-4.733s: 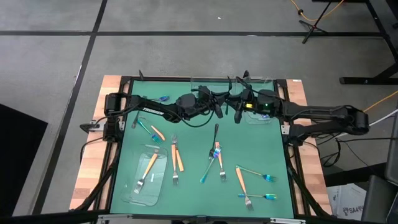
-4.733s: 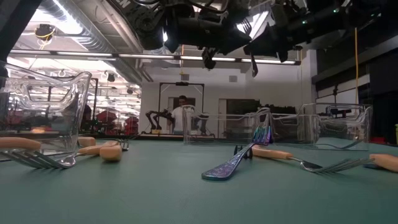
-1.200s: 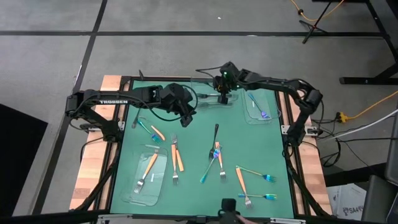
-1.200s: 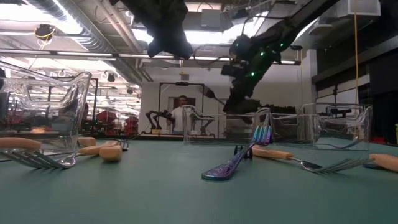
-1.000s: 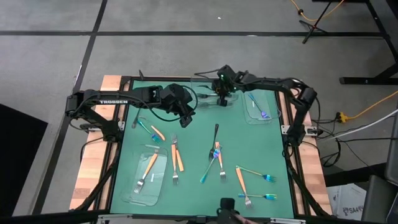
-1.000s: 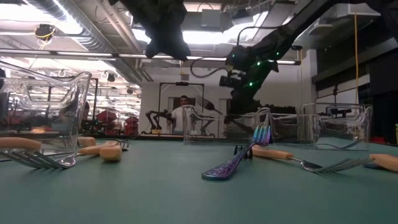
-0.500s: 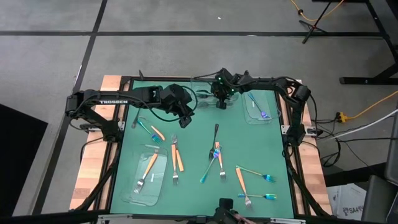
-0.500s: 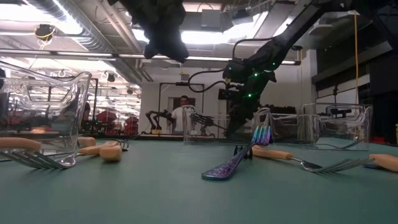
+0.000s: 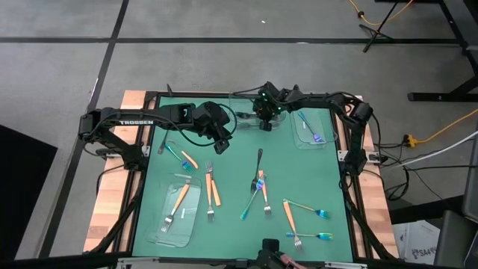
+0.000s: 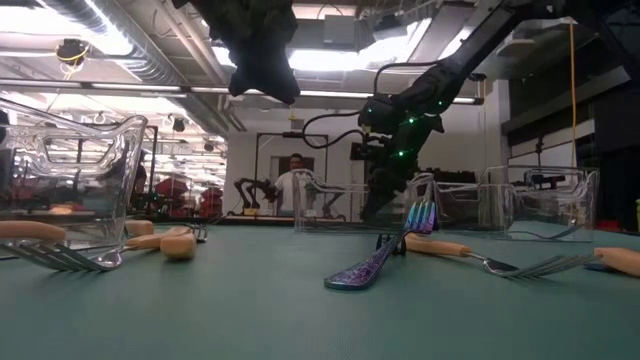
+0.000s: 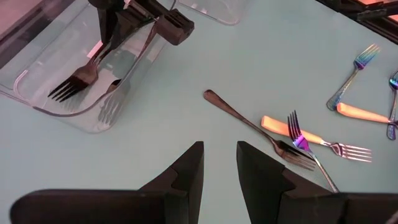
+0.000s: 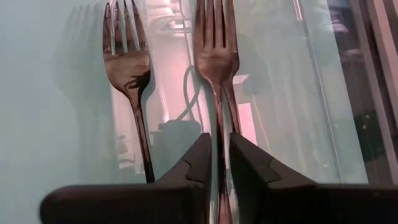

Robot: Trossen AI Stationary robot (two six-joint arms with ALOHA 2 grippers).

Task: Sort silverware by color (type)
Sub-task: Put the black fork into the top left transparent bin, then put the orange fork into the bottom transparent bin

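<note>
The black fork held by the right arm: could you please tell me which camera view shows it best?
The right wrist view: the black fork fills the picture, tines clear, its handle pinched in the right pincer over a clear tray. The left wrist view shows it small and partly hidden. In the high view the arm hides all but its head; in the low view it cannot be made out.

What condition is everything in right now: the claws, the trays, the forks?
Right claw: shut on a black fork, over the far tray.
Left claw: open, empty.
Far tray: holds another black fork.
Near-left tray: holds one orange-handled fork.
</note>
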